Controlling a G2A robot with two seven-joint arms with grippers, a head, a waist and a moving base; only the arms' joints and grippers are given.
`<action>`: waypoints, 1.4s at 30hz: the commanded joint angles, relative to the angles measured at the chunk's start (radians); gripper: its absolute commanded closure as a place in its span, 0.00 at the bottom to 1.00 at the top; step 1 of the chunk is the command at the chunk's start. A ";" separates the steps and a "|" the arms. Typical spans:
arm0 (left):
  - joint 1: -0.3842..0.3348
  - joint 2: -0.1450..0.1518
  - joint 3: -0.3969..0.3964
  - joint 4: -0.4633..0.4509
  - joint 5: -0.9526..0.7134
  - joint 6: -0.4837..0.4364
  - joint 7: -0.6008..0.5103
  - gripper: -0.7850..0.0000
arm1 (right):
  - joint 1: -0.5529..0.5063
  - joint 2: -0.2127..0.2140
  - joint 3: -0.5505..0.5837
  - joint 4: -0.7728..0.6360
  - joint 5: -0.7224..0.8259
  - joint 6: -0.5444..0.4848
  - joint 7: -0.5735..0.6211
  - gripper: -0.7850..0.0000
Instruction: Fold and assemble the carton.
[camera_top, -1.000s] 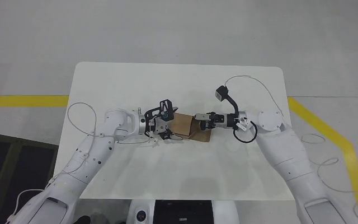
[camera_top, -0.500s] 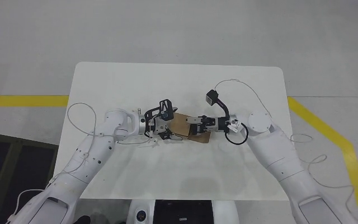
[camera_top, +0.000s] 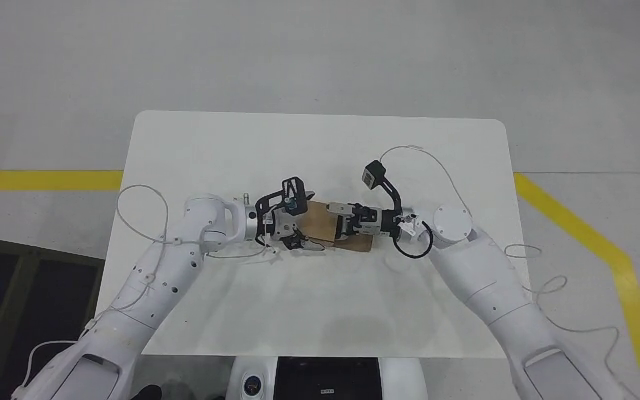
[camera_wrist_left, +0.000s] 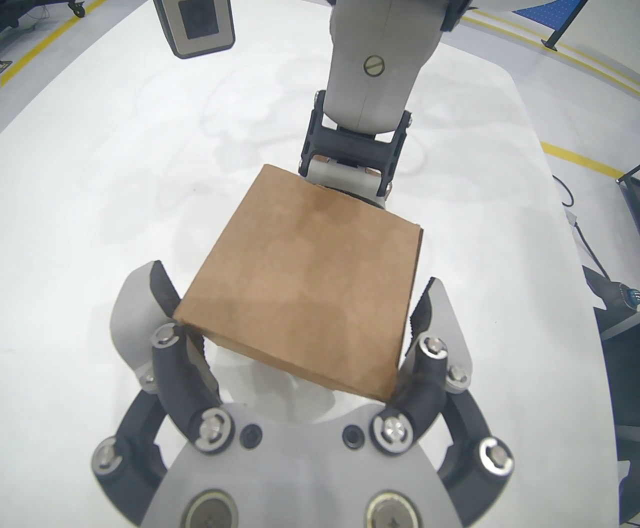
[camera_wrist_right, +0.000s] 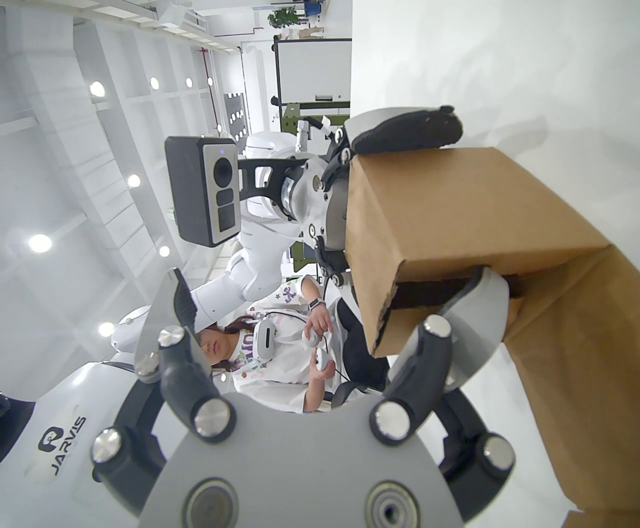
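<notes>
A small brown carton (camera_top: 325, 222) is held above the middle of the white table (camera_top: 400, 150) between both arms. My left gripper (camera_wrist_left: 295, 300) is wide open around the carton (camera_wrist_left: 310, 305), one finger (camera_wrist_left: 162, 295) pressing on each side wall of its near end. My right gripper (camera_wrist_right: 325, 295) is open at the opposite end. One of its fingers (camera_wrist_right: 480, 290) is pushed into the carton's (camera_wrist_right: 465, 205) open end under the top panel, and the other finger (camera_wrist_right: 175, 300) stands free in the air. A loose flap (camera_wrist_right: 575, 350) hangs from that open end.
The table's far half and its front strip are bare white surface. A thin white cable (camera_top: 440, 145) loops from the right arm over the far right part of the table. The right arm's wrist camera (camera_wrist_left: 195, 25) hangs beyond the carton.
The right arm has slid left toward the carton and pushed one finger into its open end. The left arm has kept its hold in nearly the same place.
</notes>
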 joint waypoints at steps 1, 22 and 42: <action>0.004 0.001 -0.003 -0.004 -0.001 -0.004 -0.002 0.00 | 0.004 -0.004 -0.004 0.010 0.008 -0.008 0.001 0.00; 0.009 -0.003 0.001 0.011 -0.038 0.023 -0.015 0.00 | 0.015 -0.003 0.043 0.015 -0.013 -0.008 0.055 0.00; -0.011 -0.013 0.013 0.026 -0.089 0.040 -0.055 0.00 | -0.224 0.127 0.365 -0.291 -0.266 0.192 0.079 0.00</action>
